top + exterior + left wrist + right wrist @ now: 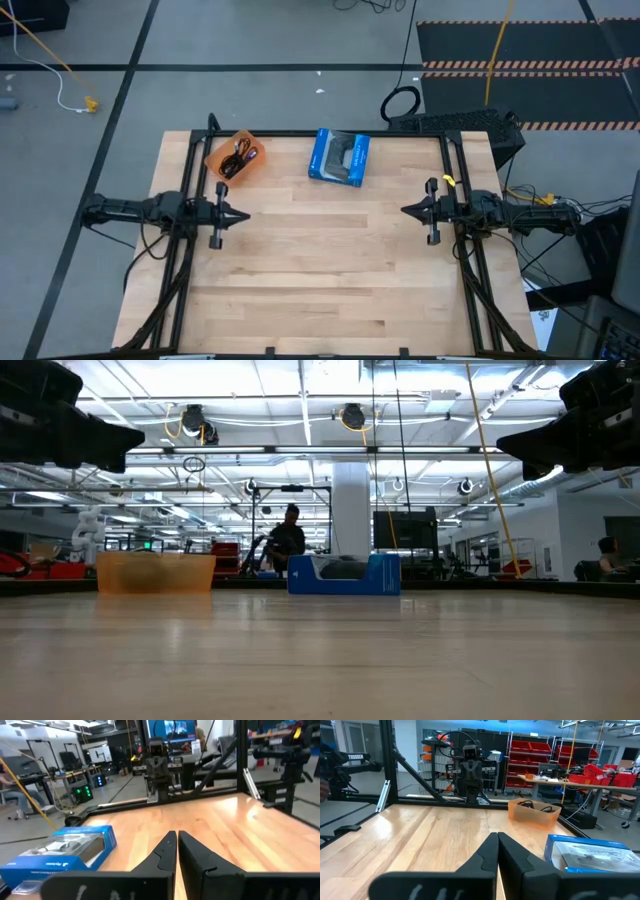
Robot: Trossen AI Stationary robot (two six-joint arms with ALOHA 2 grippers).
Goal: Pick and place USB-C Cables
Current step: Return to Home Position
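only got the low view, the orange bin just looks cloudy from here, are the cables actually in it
Observer: Yes. From above, the dark loops of the USB-C cables lie inside the orange bin; I can't count them.
Operator: and the jaws, i only see dark shapes in the top corners
Observer: In the wrist views, the left gripper and the right gripper both have their jaws closed with nothing between them.
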